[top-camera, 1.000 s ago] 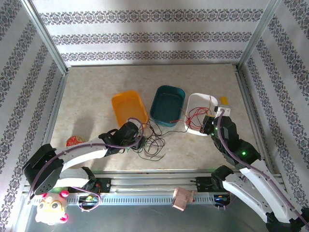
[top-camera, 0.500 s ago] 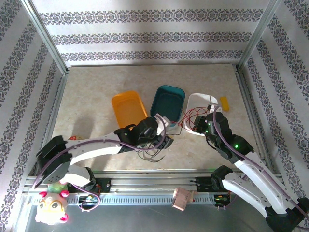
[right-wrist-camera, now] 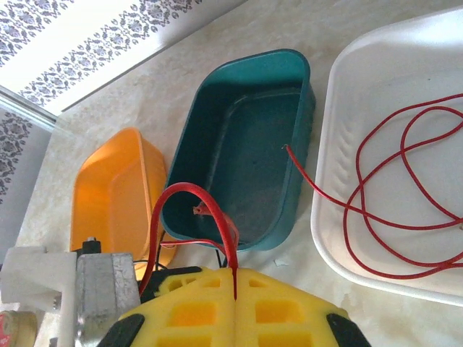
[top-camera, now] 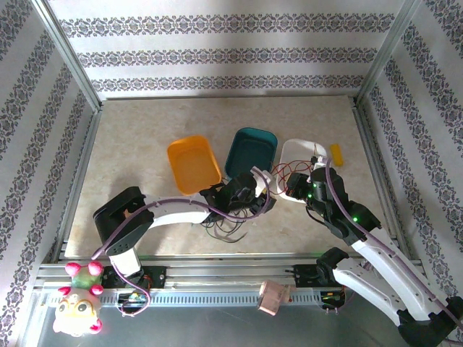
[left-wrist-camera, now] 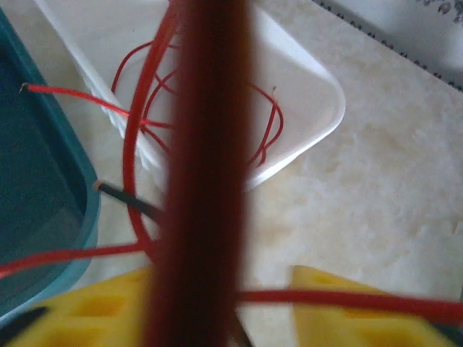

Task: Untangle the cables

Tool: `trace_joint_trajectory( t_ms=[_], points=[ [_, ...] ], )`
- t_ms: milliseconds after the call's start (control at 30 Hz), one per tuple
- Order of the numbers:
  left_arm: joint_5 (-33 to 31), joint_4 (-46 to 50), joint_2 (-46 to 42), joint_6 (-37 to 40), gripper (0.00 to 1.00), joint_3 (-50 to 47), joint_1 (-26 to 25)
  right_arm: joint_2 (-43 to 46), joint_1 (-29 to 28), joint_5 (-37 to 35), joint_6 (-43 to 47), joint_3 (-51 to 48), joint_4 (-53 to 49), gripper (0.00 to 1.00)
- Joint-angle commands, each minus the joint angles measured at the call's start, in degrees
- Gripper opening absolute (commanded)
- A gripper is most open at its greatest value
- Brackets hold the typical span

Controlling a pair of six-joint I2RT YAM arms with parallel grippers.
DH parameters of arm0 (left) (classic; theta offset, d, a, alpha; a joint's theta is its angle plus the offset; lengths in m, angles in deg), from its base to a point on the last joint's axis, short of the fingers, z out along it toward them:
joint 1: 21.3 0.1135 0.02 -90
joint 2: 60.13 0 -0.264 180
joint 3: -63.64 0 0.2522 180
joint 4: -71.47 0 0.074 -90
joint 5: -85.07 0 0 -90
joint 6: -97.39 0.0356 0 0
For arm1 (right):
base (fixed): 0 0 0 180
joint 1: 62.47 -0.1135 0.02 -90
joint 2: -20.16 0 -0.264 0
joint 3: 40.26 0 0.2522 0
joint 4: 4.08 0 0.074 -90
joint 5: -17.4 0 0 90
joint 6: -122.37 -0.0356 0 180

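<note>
Right gripper (top-camera: 295, 188), top view: it sits at the near-left rim of the white tray (top-camera: 318, 148). The left gripper (top-camera: 264, 204) is just beside it, in front of the teal tray (top-camera: 249, 155). Probable fault: the two grippers are so near each other that a pull by either could bring them into contact. Red cables (top-camera: 289, 173) lie looped in the white tray and spill over its rim toward both grippers. Black cables (top-camera: 226, 225) lie heaped on the table (top-camera: 145, 130), under the left forearm.

Left wrist view: the left fingers (left-wrist-camera: 87, 314) stand apart. A red strand (left-wrist-camera: 362, 298) crosses the gap, and a blurred red strand (left-wrist-camera: 206, 144) hangs close to the lens. A grip on either cannot be confirmed. Probable fault: a draped strand may snag on the fingers and tighten the tangle when the arm moves. Further red loops rest in the white tray ahead of the tips.

Right wrist view: the right fingers (right-wrist-camera: 289, 307) are closed flush, pinching one red cable (right-wrist-camera: 184, 189) at the seam. It arches up and left toward the teal tray's near wall. Probable fault: the thin wire may slip from the pads. A hard pull may also drag the white tray if the loops inside it join the same bundle. Those loops lie to the right of the tips, apart from them.
</note>
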Motion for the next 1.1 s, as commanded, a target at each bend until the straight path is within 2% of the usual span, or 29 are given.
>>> trace_joint_trajectory(
  t_ms=[0,133,233,400,533,667,900,1000,1067],
  points=[
    [-0.2,-3.75,0.48,-2.37,0.2,0.94,-0.68,1.72,1.19,0.12,-1.47,1.07,-0.11,0.04],
    [-0.93,-4.21,-1.84,-3.16,0.0,-1.38,-0.61,2.93,4.02,0.08,-0.55,0.97,-2.05,0.03],
    [-0.68,-3.49,-5.48,-2.65,0.0,-3.63,-0.64,3.04,7.9,1.21,0.62,1.13,-3.63,0.03],
    [-1.65,-1.24,-13.46,-2.08,0.0,-8.45,-0.43,1.66,17.79,6.09,2.74,0.52,-2.95,0.03],
    [-3.23,-0.27,-20.22,-4.75,0.0,-12.7,0.84,-1.25,26.51,11.34,5.11,0.81,-0.45,0.03],
    [-6.49,0.6,-25.45,-7.91,0.0,-16.86,2.51,-4.97,32.36,14.82,7.51,2.52,1.76,0.03],
    [-12.1,2.3,-28.94,-13.89,0.0,-23.05,4.41,-12.91,37.2,18.31,8.89,2.6,7.8,0.04],
    [-13.83,3.07,-29.65,-13.16,0.0,-23.43,4.57,-17.08,37.19,21.15,8.85,1.43,12.91,0.06],
    [-14.1,3.37,-29.33,-13.1,0.0,-23.27,4.59,-20.97,37.07,24.39,9.09,1.05,14.58,0.13]
  ],
)
